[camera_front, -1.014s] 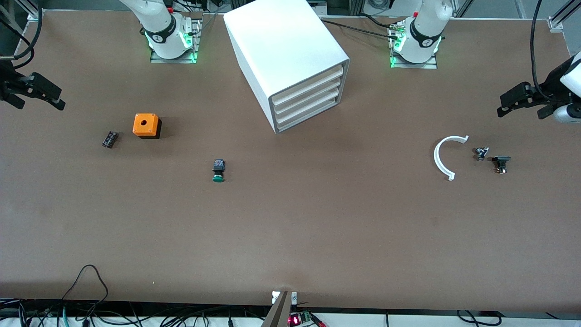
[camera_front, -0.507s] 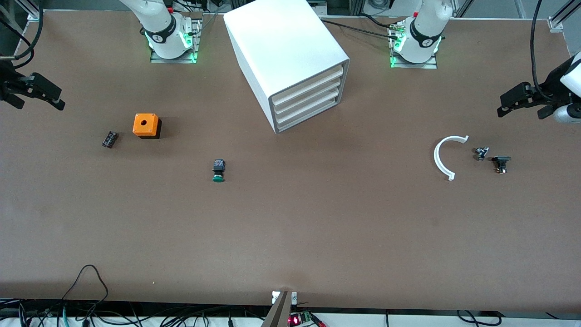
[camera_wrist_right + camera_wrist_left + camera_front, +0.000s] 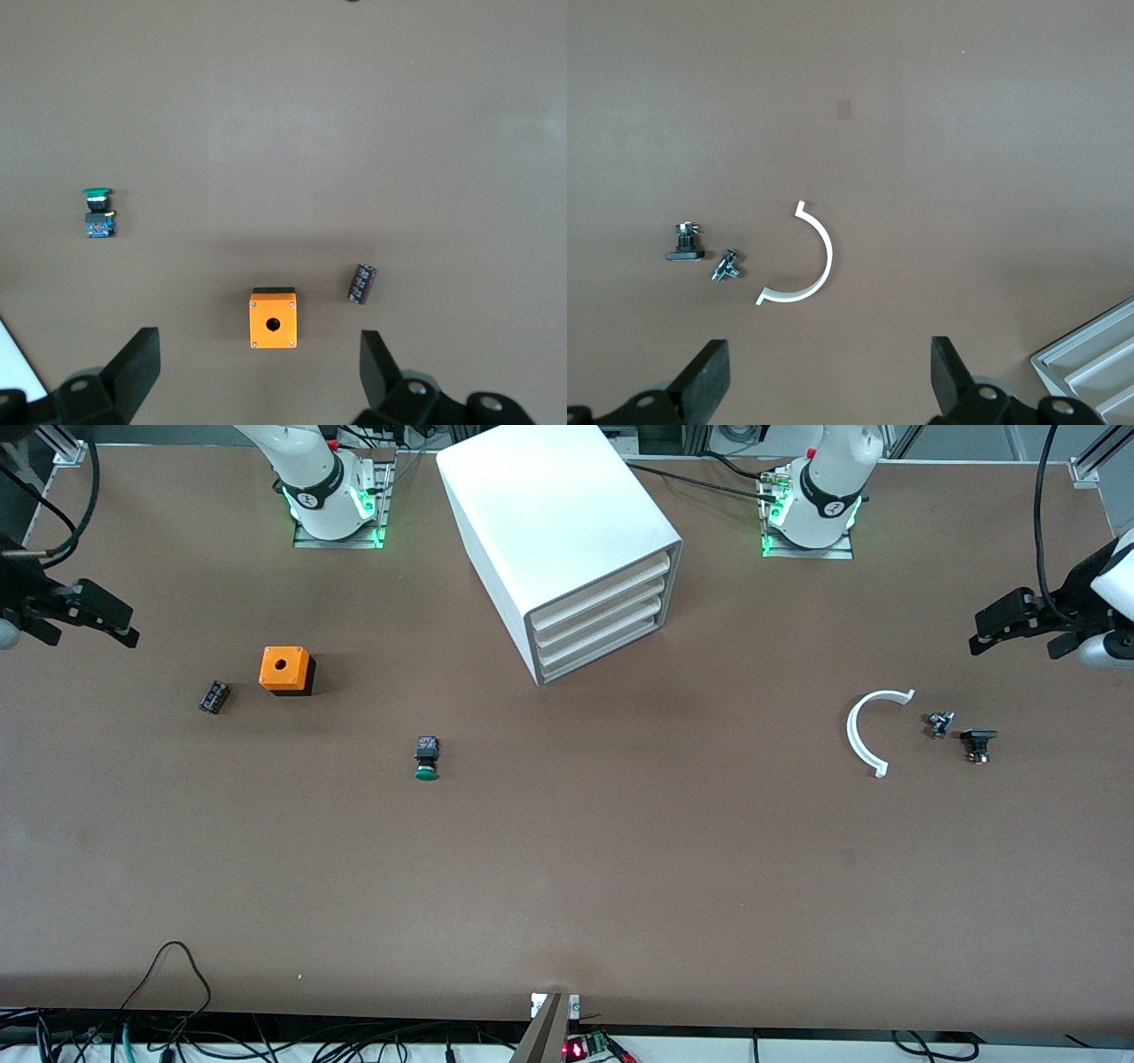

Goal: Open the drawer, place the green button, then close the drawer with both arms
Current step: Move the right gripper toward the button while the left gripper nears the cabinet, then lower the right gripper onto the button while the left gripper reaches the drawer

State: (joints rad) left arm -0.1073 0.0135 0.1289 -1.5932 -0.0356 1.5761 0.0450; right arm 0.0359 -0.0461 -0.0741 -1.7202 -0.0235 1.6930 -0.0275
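The white cabinet [image 3: 567, 531] stands between the arm bases, and all four drawers [image 3: 602, 615] are shut. A corner of it shows in the left wrist view [image 3: 1090, 372]. The button [image 3: 426, 759] lies on its side on the table, nearer the front camera than the cabinet, with its green cap pointing toward that camera. It also shows in the right wrist view [image 3: 97, 212]. My right gripper [image 3: 87, 636] [image 3: 260, 381] hangs open and empty over the table at the right arm's end. My left gripper [image 3: 1014, 646] [image 3: 831, 390] hangs open and empty over the left arm's end.
An orange cube with a hole [image 3: 285, 669] [image 3: 273, 320] and a small black part [image 3: 213, 696] [image 3: 361, 283] lie toward the right arm's end. A white half ring [image 3: 864, 735] [image 3: 806, 266] and two small dark parts [image 3: 939, 724] [image 3: 978, 742] lie toward the left arm's end.
My right gripper has shifted slightly inward over the table from its end. My left gripper has barely moved. Nothing on the table has moved.
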